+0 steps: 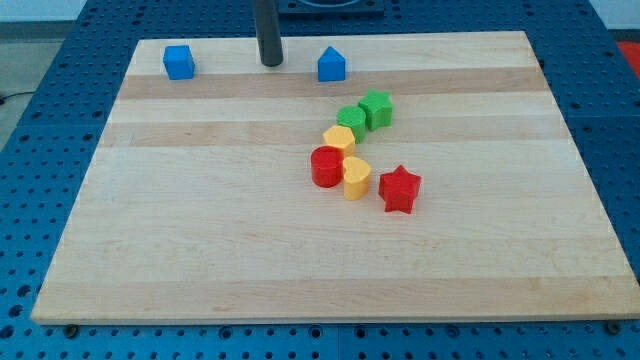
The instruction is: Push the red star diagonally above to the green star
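The red star (399, 189) lies right of the board's middle. The green star (376, 109) lies above it, touching a second green block (352, 119) on its left. My tip (271, 63) rests near the board's top edge, between the two blue blocks, far up and left of the red star and well left of the green star. It touches no block.
A red cylinder (326, 166) and two yellow blocks (339, 139) (357, 178) cluster just left of the red star. A blue cube (179, 62) and a blue house-shaped block (332, 65) sit near the wooden board's (200, 250) top edge.
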{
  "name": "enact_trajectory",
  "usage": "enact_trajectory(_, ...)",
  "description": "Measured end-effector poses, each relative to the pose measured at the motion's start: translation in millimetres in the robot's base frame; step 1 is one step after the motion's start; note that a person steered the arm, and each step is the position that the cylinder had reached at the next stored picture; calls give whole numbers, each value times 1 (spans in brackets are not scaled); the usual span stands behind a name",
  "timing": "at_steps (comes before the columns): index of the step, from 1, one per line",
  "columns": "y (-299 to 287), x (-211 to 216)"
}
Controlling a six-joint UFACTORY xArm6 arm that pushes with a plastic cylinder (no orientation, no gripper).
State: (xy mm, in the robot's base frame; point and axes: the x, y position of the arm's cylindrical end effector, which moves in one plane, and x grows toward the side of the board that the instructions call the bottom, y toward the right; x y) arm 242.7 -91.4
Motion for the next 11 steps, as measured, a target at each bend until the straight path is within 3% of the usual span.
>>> enact_trajectory(1,0,0)
enact_trajectory(4,35,148)
enact_trajectory(5,49,219)
enact_trajectory(8,98,238)
enact_trajectory(9,104,261)
enact_trajectory(10,153,275)
enact_trajectory(11,193,246)
